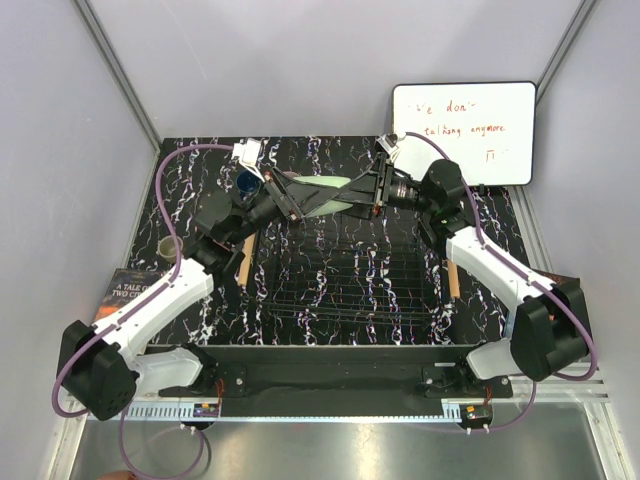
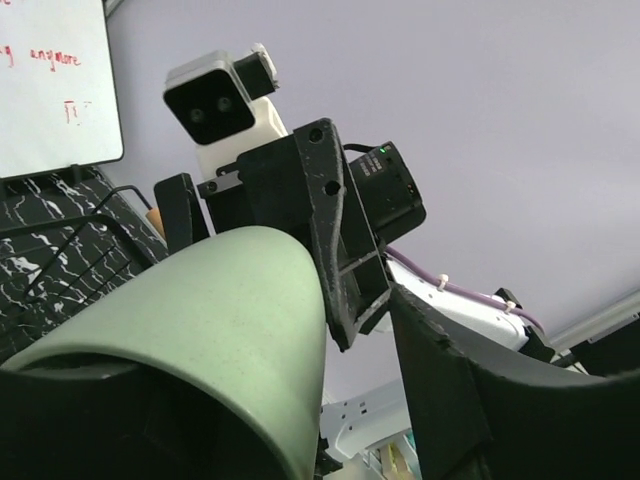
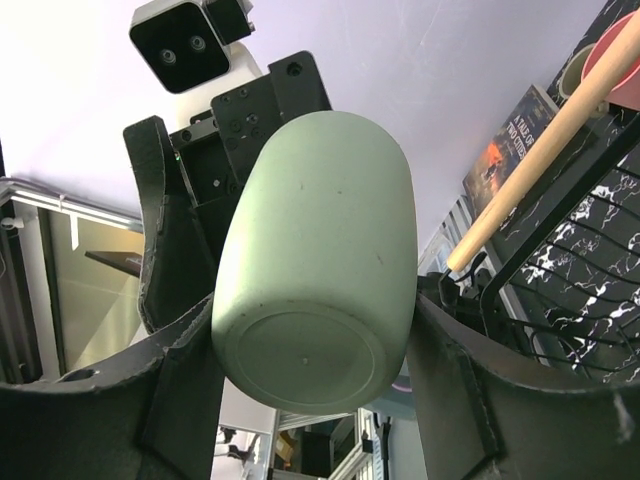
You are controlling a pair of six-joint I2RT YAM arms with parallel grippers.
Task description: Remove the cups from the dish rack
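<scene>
The mint cup [image 1: 322, 196] hangs on its side in the air over the far edge of the rack [image 1: 345, 285], with its base to the right and its mouth to the left. The right gripper [image 3: 320, 385] pinches it at the base end, one finger pressed to each side of the wall. The left gripper [image 1: 291, 203] meets it from the other side, one finger inside the mouth and the other outside the wall. In the left wrist view one finger [image 2: 450, 380] stands apart from the cup wall, and the other shows at the lower left.

A blue cup [image 1: 247, 182] stands mouth up on the table [image 1: 200, 190], just beyond the left gripper and outside the rack. A pink cup [image 3: 622, 70] shows past the rack's wooden bar [image 3: 545, 150] in the right wrist view. A book [image 1: 125, 290] lies at the table's left edge, and a whiteboard [image 1: 465, 130] leans at the far right.
</scene>
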